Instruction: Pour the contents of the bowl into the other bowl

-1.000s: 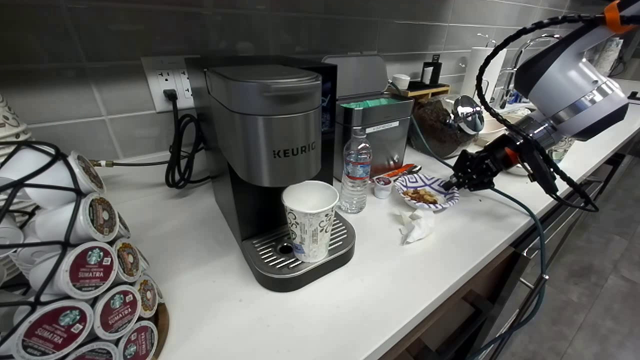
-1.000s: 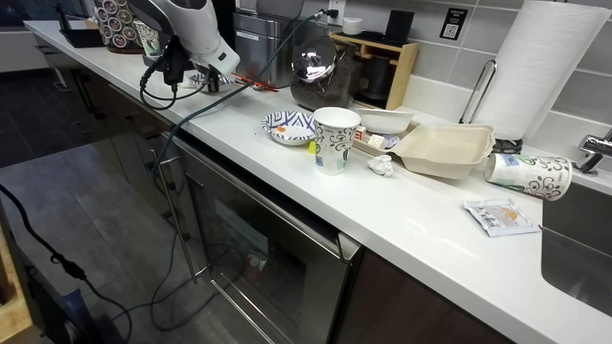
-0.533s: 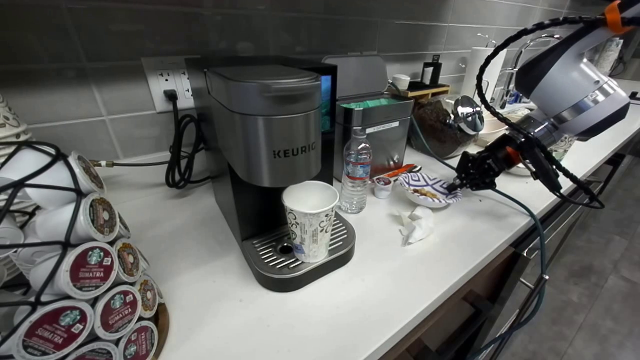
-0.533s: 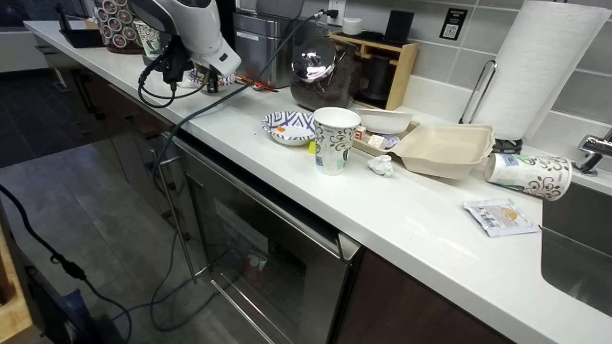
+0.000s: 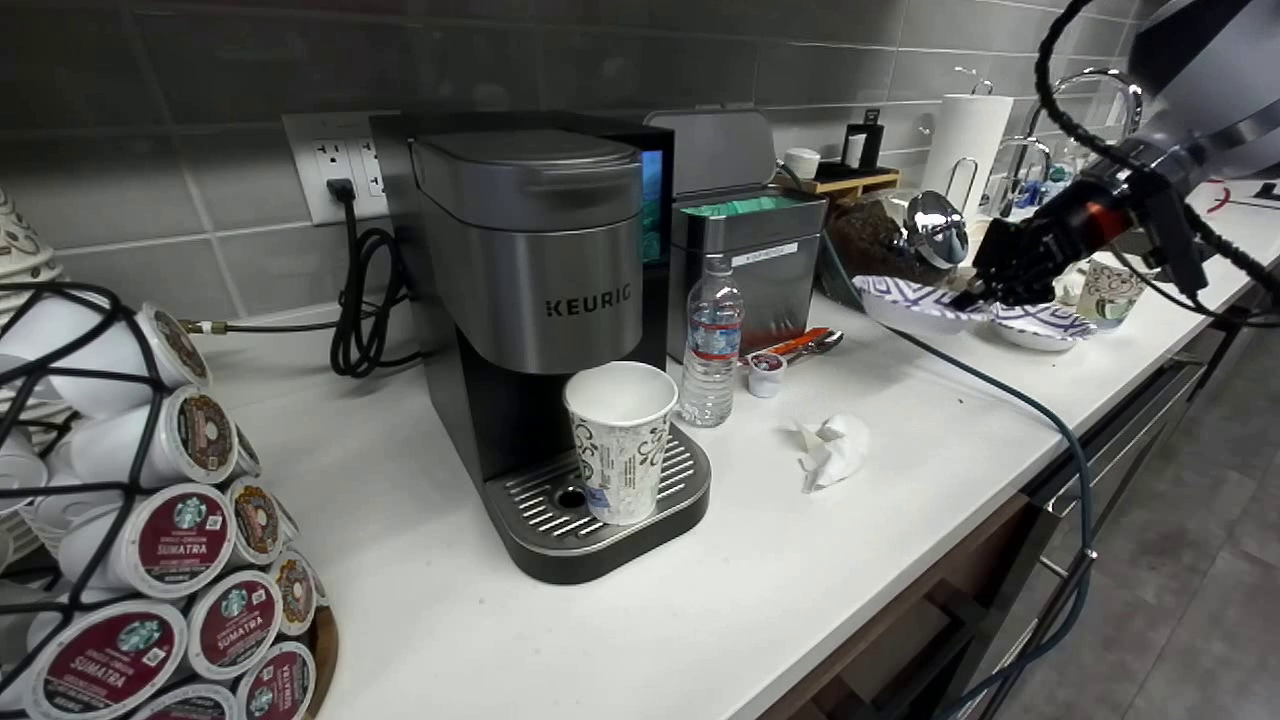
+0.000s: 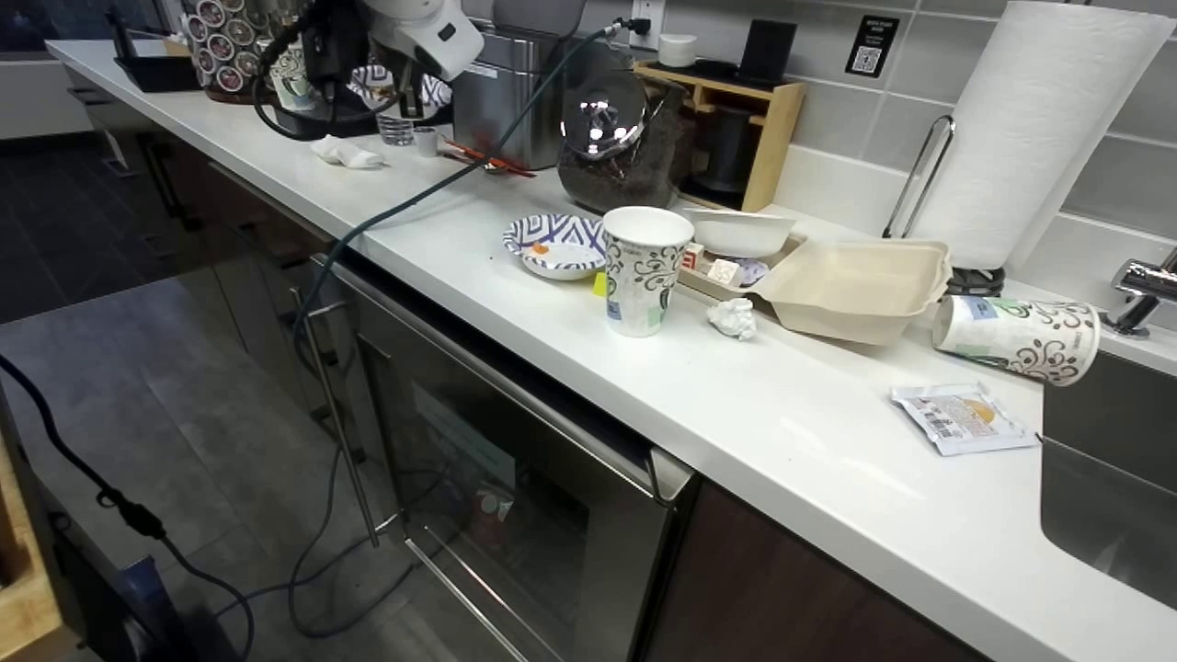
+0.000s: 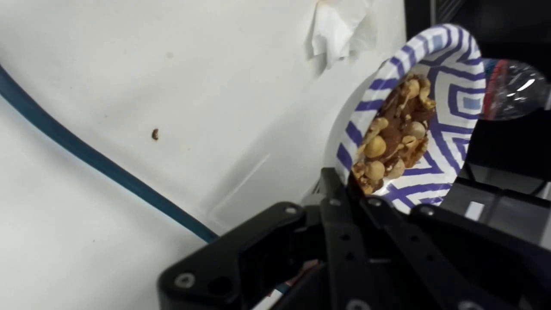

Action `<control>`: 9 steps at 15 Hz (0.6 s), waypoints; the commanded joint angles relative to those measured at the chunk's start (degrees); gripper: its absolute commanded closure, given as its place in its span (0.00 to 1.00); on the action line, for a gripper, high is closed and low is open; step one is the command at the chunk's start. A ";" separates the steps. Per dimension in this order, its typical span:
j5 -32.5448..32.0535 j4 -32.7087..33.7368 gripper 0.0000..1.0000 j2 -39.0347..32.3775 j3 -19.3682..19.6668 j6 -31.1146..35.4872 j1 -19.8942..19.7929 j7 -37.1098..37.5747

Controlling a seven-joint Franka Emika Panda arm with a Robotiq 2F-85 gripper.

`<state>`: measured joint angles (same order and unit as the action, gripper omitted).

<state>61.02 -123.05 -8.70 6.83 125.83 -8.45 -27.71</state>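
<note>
The small bowl [image 5: 915, 308] with the blue-and-white pattern hangs in the air above the counter. It also shows behind the gripper in an exterior view [image 6: 372, 85]. In the wrist view the bowl [image 7: 457, 92] holds mixed nuts [image 7: 394, 137]. My gripper [image 7: 344, 181] is shut on the bowl's rim; in an exterior view the gripper [image 5: 966, 296] is at the bowl's right edge. A second bowl [image 6: 572, 244] with the same pattern stands on the counter with a small orange bit inside; it is partly hidden behind the held bowl in an exterior view [image 5: 1042, 326].
A white paper cup [image 6: 644, 285] stands right beside the second bowl. An open cream-tan takeout box [image 6: 855, 285] lies beyond it. A glass jar [image 6: 614, 152], a water bottle [image 5: 713, 345] and the coffee machine [image 5: 530, 250] stand along the back. A teal hose [image 5: 1010, 385] crosses the counter.
My gripper has lifted the bowl of nuts off the counter. In an exterior view it moved up and to the right, and the napkin beside its old place is now uncovered.
</note>
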 commanded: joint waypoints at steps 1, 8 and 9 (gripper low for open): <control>-4.27 -0.15 0.99 5.21 2.05 -2.85 -1.74 3.51; -6.37 4.64 0.99 1.63 6.20 11.37 -4.98 8.87; -6.49 5.19 0.99 0.81 6.70 13.61 -5.47 9.64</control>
<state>56.14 -120.36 -4.90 12.50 135.07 -12.69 -21.64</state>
